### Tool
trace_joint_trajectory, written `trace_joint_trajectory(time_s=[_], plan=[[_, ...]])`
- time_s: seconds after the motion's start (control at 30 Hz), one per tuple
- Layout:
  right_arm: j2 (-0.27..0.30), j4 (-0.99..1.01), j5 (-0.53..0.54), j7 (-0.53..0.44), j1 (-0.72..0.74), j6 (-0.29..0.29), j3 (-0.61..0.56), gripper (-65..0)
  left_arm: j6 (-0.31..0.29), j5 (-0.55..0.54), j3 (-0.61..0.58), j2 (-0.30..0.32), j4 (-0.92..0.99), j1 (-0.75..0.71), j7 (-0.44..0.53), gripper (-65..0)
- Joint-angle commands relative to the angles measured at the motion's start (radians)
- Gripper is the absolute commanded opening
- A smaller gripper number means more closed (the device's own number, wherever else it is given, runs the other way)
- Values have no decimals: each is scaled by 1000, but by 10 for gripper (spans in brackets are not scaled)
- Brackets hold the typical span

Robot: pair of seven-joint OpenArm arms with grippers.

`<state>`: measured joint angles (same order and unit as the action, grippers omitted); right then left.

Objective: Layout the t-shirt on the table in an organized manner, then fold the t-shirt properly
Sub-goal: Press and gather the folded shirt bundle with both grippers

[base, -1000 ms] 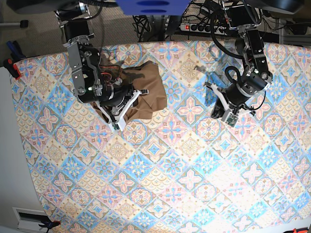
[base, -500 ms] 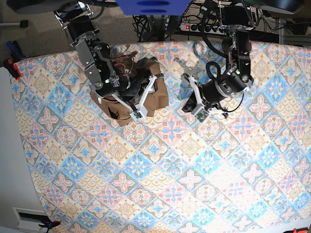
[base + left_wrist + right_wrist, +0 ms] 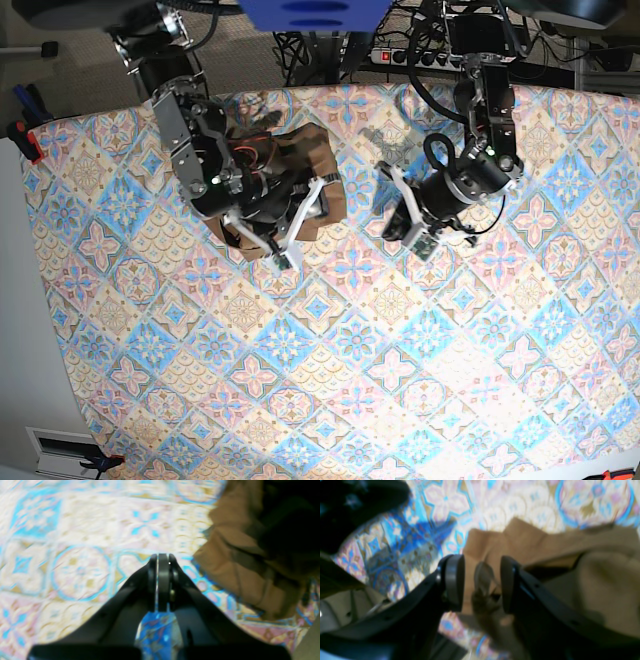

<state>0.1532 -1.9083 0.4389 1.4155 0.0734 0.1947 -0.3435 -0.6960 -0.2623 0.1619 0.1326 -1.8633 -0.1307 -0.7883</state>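
Note:
The tan-brown t-shirt (image 3: 322, 160) lies bunched at the far left of the patterned table (image 3: 350, 350). My right gripper (image 3: 288, 245) hangs over the shirt's near edge. In the right wrist view my right gripper (image 3: 481, 580) is open, its pads (image 3: 455, 580) astride a small raised fold of the t-shirt (image 3: 532, 540) without pinching it. My left gripper (image 3: 388, 215) hovers over bare table just right of the shirt. In the left wrist view my left gripper (image 3: 160, 560) is shut with nothing in it, and the t-shirt (image 3: 237, 562) lies to its right.
A power strip (image 3: 410, 57) and cables lie on the floor beyond the table's far edge. A red-handled clamp (image 3: 25, 140) grips the table's left edge. The right arm's body covers most of the shirt in the base view.
My right arm shifted slightly above the shirt and its jaws opened. My left arm moved left toward the shirt, still shut. The shirt sits more bunched under the right arm.

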Motion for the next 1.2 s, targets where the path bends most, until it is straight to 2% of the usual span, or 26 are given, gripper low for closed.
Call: trace_joint_trajectory(time_s=[0.0,0.07,0.2,0.33,0.4,0.5,0.53,0.67,0.87,0.97,1.17], plan=[[-16,-18,18,-19,19,-5,4,-414,-2,-25,17,2,-16,10,23,-650],[-16,-24,18,-19,22,-5,5,-414,-2,-25,41,2,-16,10,23,-650],[-13,-30,16,-114,39,-5,13,-414,-2,-18,51,5,-16,9,23,-650],[-10,-30,16,-157,72,-5,99,-423,-2,-16,51,6,-16,4,23,-650],[-8,-27,16,-155,102,-5,126,-480,-2,-16,43,3,-14,4,20,-650],[0,-27,16,-153,125,-5,172,-640,-2,-15,38,2,-14,6,17,-650],[21,-27,16,-153,118,-5,203,-650,-2,-15,38,0,-14,6,17,-650],[76,-27,16,-147,118,-5,334,-650,-2,-15,-25,2,-14,9,17,-650],[130,-23,16,-41,53,-5,504,-650,-2,-15,-200,-1,-14,15,22,-650],[153,-21,16,-45,-1,-5,516,-650,-2,-15,-289,-46,-12,61,16,-650],[151,-21,16,-48,-70,-5,521,-650,-2,-16,-358,-167,58,118,22,-650]])
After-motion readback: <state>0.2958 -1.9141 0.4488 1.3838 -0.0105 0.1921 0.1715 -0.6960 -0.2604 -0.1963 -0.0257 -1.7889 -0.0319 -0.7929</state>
